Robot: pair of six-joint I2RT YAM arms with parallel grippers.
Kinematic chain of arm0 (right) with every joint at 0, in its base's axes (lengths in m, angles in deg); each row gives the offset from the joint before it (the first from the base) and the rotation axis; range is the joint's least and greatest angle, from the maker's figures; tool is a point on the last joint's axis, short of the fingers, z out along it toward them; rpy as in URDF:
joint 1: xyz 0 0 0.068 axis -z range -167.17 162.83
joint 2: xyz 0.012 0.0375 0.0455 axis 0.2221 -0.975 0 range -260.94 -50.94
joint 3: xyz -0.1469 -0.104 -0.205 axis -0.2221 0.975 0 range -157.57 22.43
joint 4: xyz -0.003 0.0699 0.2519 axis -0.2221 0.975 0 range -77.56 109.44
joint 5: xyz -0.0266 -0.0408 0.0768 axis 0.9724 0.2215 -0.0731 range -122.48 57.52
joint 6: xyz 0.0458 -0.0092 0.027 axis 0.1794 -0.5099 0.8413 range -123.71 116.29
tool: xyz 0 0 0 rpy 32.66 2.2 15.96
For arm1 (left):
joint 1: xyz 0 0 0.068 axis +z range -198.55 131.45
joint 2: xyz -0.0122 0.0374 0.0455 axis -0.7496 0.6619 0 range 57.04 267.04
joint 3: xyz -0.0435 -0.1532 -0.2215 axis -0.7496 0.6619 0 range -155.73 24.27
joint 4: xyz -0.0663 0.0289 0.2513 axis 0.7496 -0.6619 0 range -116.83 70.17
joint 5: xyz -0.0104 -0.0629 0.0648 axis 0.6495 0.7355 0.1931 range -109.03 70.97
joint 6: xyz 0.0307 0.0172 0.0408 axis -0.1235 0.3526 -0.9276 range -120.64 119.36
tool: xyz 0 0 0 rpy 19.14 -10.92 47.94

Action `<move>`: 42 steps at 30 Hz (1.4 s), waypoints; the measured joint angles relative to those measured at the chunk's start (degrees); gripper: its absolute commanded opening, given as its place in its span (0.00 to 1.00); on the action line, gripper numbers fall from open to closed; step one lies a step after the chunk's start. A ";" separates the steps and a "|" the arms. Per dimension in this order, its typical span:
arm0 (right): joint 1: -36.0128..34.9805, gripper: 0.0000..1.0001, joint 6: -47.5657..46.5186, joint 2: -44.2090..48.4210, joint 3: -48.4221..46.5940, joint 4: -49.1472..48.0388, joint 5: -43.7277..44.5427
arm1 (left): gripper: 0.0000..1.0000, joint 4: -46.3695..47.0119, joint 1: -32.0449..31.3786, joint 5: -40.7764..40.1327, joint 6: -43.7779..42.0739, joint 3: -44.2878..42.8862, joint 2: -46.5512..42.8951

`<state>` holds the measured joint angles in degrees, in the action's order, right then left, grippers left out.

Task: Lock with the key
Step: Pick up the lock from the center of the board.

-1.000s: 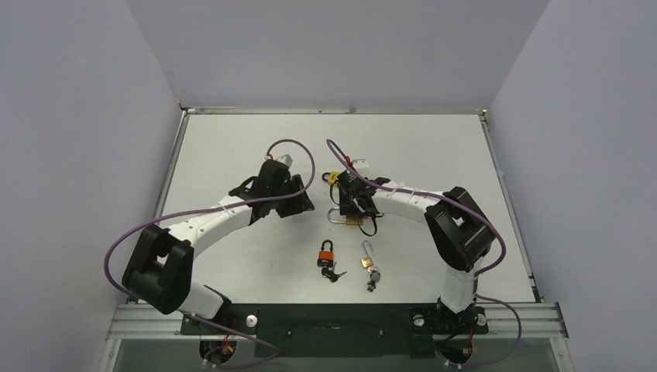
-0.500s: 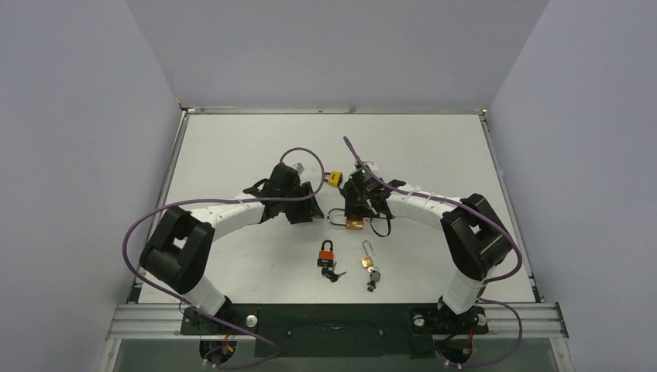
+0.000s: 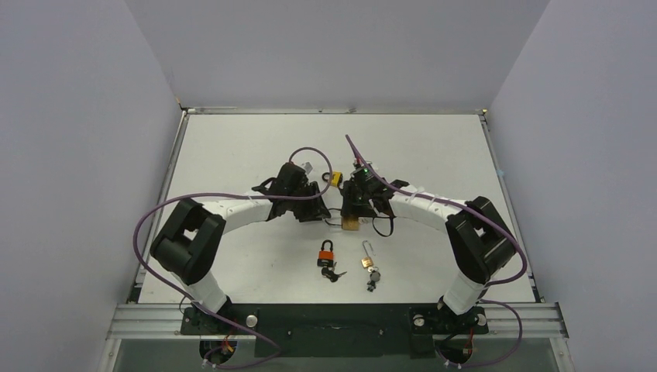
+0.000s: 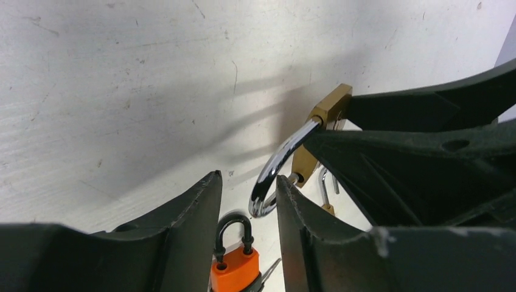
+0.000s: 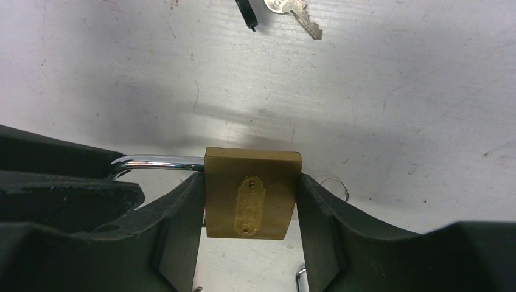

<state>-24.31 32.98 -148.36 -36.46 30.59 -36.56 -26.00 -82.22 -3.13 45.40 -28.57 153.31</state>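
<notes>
My right gripper (image 3: 352, 215) is shut on the body of a brass padlock (image 5: 252, 194) and holds it just above the table (image 3: 434, 155). The padlock's chrome shackle (image 4: 281, 163) points left, towards my left gripper (image 3: 320, 209). The left gripper (image 4: 246, 194) is open, and the shackle's loop sits between its jaws, close against the right finger (image 4: 298, 213). A silver key (image 5: 297, 12) lies on the table beyond the padlock in the right wrist view. No key is in either gripper.
An orange padlock (image 3: 327, 253) with keys (image 3: 335, 273) lies nearer the front; it also shows in the left wrist view (image 4: 234, 271). A small padlock (image 3: 366, 256) with its key (image 3: 374, 277) lies right of it. A yellow padlock (image 3: 335, 178) lies behind the grippers.
My left gripper has moved right up to the brass padlock's shackle. My right gripper has closed in on the padlock, which has shifted slightly with it.
</notes>
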 measured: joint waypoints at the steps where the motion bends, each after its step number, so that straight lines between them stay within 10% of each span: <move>1: 0.00 0.00 0.00 0.17 0.15 -0.15 -0.26 | 0.30 0.09 0.00 0.02 -0.20 -0.31 0.37; 13: 0.74 0.00 -0.22 2.10 0.94 -0.31 -0.94 | 0.00 1.25 -0.57 2.21 -0.66 -2.27 1.07; 20: 1.38 0.00 -0.48 4.50 2.12 -0.02 -0.76 | 0.00 2.05 -1.20 3.23 -0.15 -2.71 0.90; 31: 3.41 0.65 -3.15 24.17 6.23 -1.77 -3.45 | 0.00 -5.90 -4.76 0.33 -6.38 -9.20 -13.07; 42: 5.64 0.78 -7.50 46.60 6.64 -9.01 -11.87 | 0.00 -19.12 -6.12 -5.64 -13.33 -17.46 -24.00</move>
<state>-18.67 25.48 -101.76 -29.82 21.59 -48.43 -45.13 -88.34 -8.76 32.07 -46.04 129.31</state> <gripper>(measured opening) 0.774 0.065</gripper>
